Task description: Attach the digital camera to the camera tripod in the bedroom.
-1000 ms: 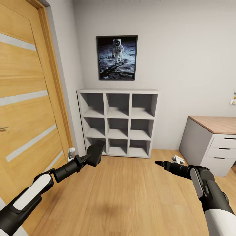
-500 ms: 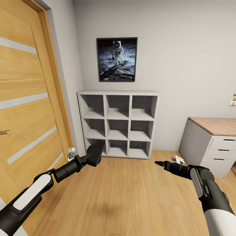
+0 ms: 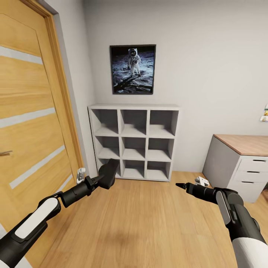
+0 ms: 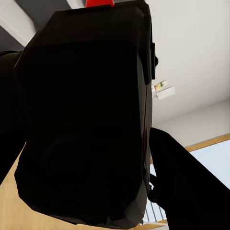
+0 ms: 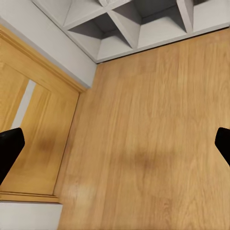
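carrying step, by my reading: the small matte-black dslr-shaped digital camera [image 3: 109,173] is pinched in the left gripper [image 3: 101,178], held out low over the light wood plank floor [image 3: 149,223], in front of the grey cube shelf [image 3: 134,141]. left wrist view: the camera's faceted black body sits close up, dark fingers [image 4: 187,182] flanking it, a sliver of its bright red round button [image 4: 99,2] at the frame edge. right gripper [image 3: 180,185] carries nothing; in its wrist view the two black fingertips [image 5: 10,148] sit at opposite edges, jaws spread wide over bare floor. room: pale grey matte walls, a framed astronaut photograph [image 3: 133,69] above the nine-cell shelf, a tall wood-grain door with pale inset stripes [image 3: 29,123] on the left, a wood-topped worktop on white drawers [image 3: 245,160] on the right. no tripod among what the frames take in, so attachment cannot start. next move, as a judgement: turn or drive the base to find the stand, keeping the pinch firm; the camera's smooth hard shell could slip or rotate in the grip while moving.
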You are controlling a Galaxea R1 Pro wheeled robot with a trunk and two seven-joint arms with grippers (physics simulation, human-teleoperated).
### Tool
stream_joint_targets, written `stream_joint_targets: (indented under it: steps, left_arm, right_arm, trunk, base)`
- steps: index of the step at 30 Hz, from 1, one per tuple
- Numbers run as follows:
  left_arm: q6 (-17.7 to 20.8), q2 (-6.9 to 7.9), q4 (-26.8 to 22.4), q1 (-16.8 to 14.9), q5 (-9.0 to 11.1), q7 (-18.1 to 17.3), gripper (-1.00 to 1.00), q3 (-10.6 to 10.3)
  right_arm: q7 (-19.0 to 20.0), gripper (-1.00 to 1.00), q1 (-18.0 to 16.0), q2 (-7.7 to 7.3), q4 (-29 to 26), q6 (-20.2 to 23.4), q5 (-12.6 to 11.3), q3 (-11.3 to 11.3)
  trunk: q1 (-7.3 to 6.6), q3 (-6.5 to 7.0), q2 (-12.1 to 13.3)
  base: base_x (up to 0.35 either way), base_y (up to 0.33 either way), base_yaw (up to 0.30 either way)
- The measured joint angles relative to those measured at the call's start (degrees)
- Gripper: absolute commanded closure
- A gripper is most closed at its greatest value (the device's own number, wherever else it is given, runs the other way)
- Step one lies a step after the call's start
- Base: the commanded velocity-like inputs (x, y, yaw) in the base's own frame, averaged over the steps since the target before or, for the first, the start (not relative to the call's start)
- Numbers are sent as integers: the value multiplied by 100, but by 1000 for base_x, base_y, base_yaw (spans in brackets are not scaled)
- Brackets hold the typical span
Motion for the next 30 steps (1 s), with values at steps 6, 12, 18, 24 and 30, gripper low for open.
stream_joint_targets:
  steps: [6,12,18,24,30]
  left_arm:
    - [0,0,4,0,0,0,100,0]
    - [0,0,5,0,0,0,100,0]
    - [-3,0,5,0,-5,0,100,0]
    - [-8,0,5,0,-9,0,100,0]
    - [-13,-4,5,0,-10,26,100,0]
  right_arm:
    - [0,-100,0,0,0,1,0,0]
    - [0,-100,0,0,1,0,0,0]
    - [0,-100,0,0,3,0,0,0]
    - [0,-100,0,2,3,-1,0,0]
    - [0,-100,0,0,3,1,0,-5]
  trunk:
    - [-132,108,241]
    - [-264,216,482]
    - [-396,324,722]
    - [-528,432,963]
    - [-659,539,1204]
  base:
    - [0,0,0]
    - [0,0,0]
    - [0,0,0]
    - [0,0,0]
    - [0,0,0]
